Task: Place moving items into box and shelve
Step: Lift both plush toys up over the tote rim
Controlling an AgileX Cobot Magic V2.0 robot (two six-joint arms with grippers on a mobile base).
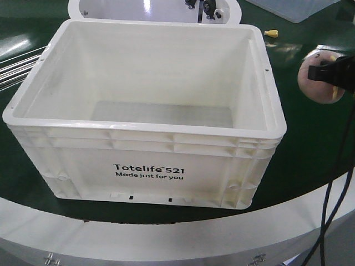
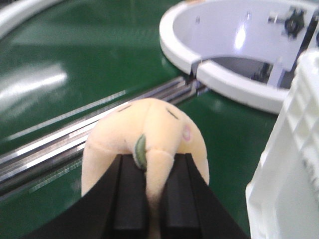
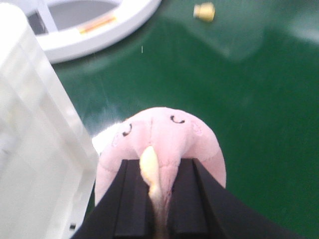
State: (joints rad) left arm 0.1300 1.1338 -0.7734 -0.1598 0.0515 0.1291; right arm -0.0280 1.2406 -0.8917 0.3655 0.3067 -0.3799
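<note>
Our left fingers (image 2: 142,172) pinch the cream-yellow toy (image 2: 149,124) along its middle seam, and our right fingers (image 3: 142,174) pinch the pink toy (image 3: 159,132) over its yellow strip. We judge these central grips keep the soft bodies from slipping. Each toy is held just outside the white box (image 1: 144,160), one per side, over the green bench (image 1: 310,144). Nothing lies inside the box yet, so both must be carried over its rim.

White crate (image 1: 144,160) stands open-topped, its inside unobstructed; metal rails (image 2: 60,142) flank its left, a white ring fixture (image 1: 111,10) behind.
</note>
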